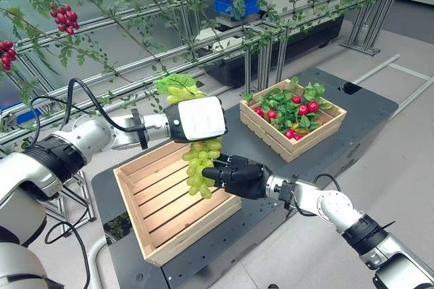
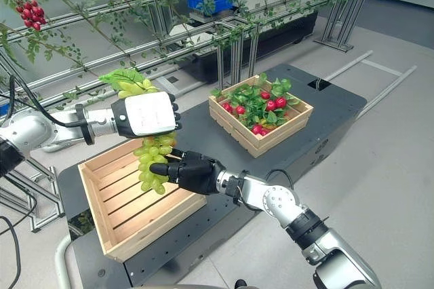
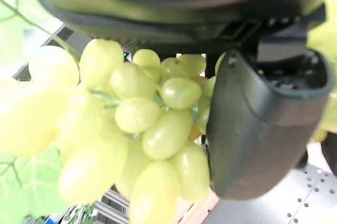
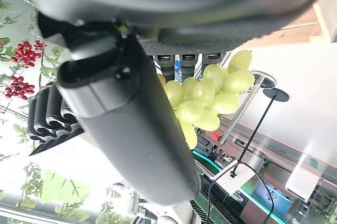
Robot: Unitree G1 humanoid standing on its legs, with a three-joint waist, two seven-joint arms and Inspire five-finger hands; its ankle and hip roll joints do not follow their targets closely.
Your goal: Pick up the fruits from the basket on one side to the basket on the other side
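Left hand (image 1: 196, 119) grips the grapes (image 1: 201, 167) at the leafy top, bunch hanging over the empty crate (image 1: 146, 218) at the table's (image 1: 366, 109) near-left end. Right hand (image 1: 239, 176) is open at the bunch's lower part. Far crate (image 1: 319, 136) holds red fruit (image 1: 306, 108) and leaves.

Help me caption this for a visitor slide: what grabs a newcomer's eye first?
The bunch of green grapes hanging above the near wooden crate, with the left hand closed round its top and the right hand open at its lower part. Next, the far crate of red fruit and leaves.
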